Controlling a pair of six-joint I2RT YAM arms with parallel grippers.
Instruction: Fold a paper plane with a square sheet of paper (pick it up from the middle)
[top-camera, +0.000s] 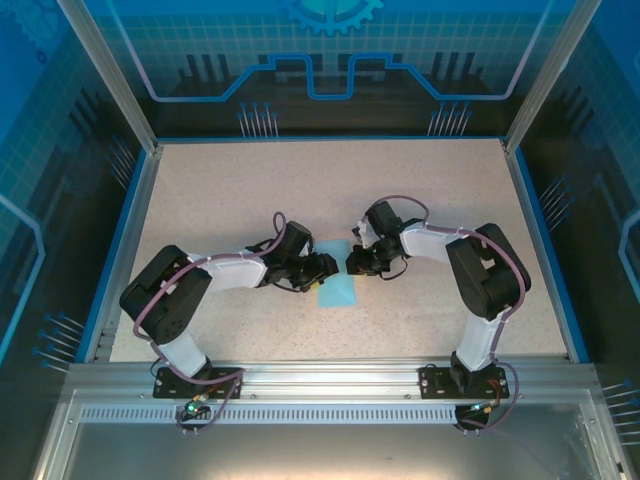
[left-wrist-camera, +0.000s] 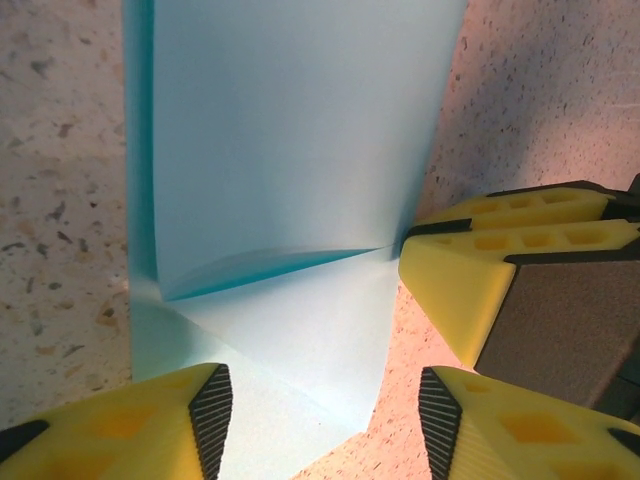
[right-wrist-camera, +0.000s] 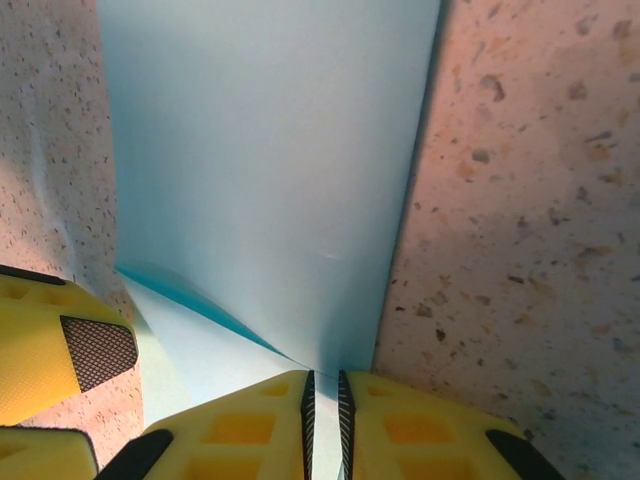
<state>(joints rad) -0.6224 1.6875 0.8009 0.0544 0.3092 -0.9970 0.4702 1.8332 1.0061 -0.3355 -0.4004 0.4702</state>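
Observation:
The square sheet of paper lies light blue on the speckled table, folded over itself, its upper layer lifted along a crease. My left gripper is open, its two black-ribbed pads standing apart over the sheet's near corner with nothing pinched. My right gripper is shut on the paper's edge, a thin strip of blue showing between its pads. In the left wrist view the right gripper pinches the crease's end. Both grippers meet at the sheet's middle, left, right. The paper plane is not finished yet.
The speckled beige table is bounded by a blue rim and metal frame posts. One left finger sits close beside the right gripper. Both arms' elbows bend outward toward the table's sides.

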